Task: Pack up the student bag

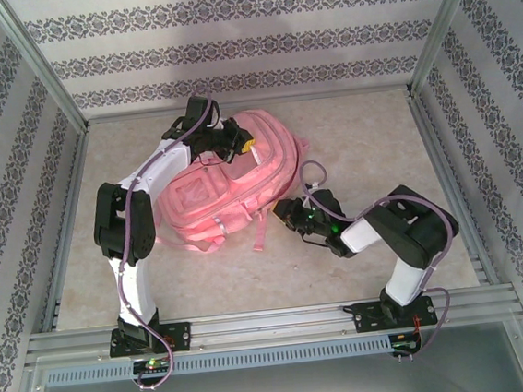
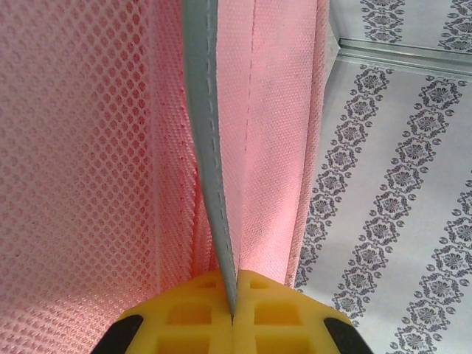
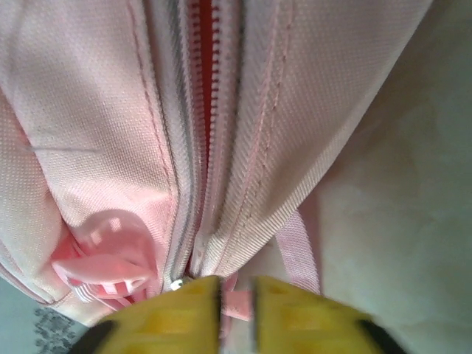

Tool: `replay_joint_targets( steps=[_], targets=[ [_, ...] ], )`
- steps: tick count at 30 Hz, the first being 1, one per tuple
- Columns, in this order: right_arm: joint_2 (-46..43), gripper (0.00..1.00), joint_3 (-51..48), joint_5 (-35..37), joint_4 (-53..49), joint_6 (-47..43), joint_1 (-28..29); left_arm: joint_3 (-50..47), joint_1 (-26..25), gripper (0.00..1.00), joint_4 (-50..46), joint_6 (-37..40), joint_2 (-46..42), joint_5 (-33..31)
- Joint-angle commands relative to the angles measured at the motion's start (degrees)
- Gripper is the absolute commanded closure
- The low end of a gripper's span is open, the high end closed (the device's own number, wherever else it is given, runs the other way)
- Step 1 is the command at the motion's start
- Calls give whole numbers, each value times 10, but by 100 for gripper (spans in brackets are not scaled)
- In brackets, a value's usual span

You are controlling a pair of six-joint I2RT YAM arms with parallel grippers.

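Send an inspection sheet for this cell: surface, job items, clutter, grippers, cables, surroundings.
Surface: beige marbled table top, no spills seen.
Job's things: pink student bag lies flat mid-table, straps trailing toward the arms.
Clutter: nothing seen.
Grippers: left gripper shut on the bag's grey trim at its far end; right gripper at the bag's near-right edge by the zip, fingers narrowly apart with a pink tab in the gap, grip unclear.
Cables: lilac cables run along both arms, looping at the wrists; no snag seen.
Surroundings: patterned wall panels on three sides, aluminium frame rail at the near edge.
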Motion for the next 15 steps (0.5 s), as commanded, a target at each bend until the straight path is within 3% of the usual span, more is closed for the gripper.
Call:
replay_joint_targets(
  steps=[1,4,7,11,15],
  targets=[
    [-61,64,24,-25,-106,-108,10,8,14,100,-35,18,-6,4],
    [-136,61,35,58,-218,-245,50,8,14,100,-38,20,-7,4],
    [-177,62,36,137,-254,-364,97,8,14,100,-37,20,-7,4],
    [-169,64,81,168,-353,-437,115,10,13,100,-35,18,-6,4],
    [-160,62,85,201,-361,-475,131,11,14,100,-33,16,-5,4]
  ],
)
